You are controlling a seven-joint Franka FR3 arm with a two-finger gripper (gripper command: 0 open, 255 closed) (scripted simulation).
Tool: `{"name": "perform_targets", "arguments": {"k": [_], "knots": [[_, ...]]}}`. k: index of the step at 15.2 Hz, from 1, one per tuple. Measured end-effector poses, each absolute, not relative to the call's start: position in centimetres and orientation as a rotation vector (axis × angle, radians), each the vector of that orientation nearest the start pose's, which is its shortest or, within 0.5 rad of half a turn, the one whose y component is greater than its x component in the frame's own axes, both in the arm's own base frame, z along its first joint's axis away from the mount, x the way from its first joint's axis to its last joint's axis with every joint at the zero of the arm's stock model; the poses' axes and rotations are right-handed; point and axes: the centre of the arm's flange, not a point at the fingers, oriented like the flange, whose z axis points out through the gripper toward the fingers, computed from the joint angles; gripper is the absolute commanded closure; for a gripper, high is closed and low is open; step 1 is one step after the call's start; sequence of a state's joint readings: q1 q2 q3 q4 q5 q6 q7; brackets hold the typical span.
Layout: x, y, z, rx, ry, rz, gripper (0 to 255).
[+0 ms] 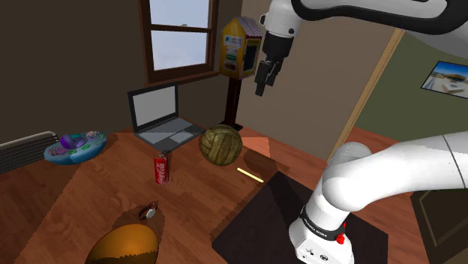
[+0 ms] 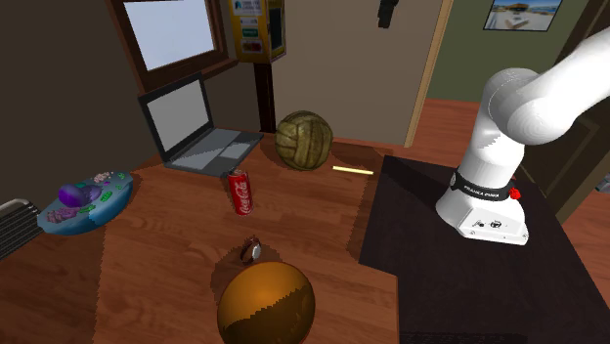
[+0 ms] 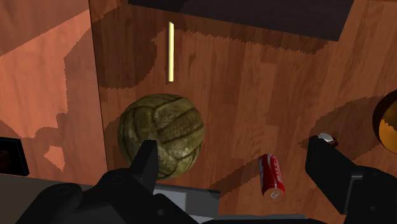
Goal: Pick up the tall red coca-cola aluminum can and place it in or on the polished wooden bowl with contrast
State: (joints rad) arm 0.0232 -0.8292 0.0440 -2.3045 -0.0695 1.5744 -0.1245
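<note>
Wooden tabletop point(image 1: 196, 196) holds red can point(image 1: 160, 169) near worn ball point(image 1: 220, 145) and laptop point(image 1: 161, 120), gripper point(image 1: 262, 87) spread high above

Smooth red can point(image 1: 160, 169); polished wooden bowl point(image 2: 265, 305); wood-grain tabletop point(image 2: 313, 220).

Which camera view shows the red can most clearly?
The second exterior view: the red can stands close, its white lettering visible. The shoulder view shows the red can smaller; the wrist view shows the red can from above.
</note>
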Motion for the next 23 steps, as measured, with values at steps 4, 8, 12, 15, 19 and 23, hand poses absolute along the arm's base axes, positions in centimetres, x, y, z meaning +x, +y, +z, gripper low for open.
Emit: {"name": "perform_targets", "arguments": {"k": [4,8,12,15,19,23], "knots": [[31.4,2.6,61.0,-3.227,-0.294,-0.144,0],[34.7,4.2,57.6,-3.218,-0.31,-0.129,0],[38.6,6.1,54.3,-3.209,-0.327,-0.115,0],[41.1,7.1,51.1,-3.203,-0.339,-0.103,0],[44.4,9.2,47.7,-3.194,-0.355,-0.089,0],[47.7,10.7,43.9,-3.185,-0.372,-0.074,0]]}}
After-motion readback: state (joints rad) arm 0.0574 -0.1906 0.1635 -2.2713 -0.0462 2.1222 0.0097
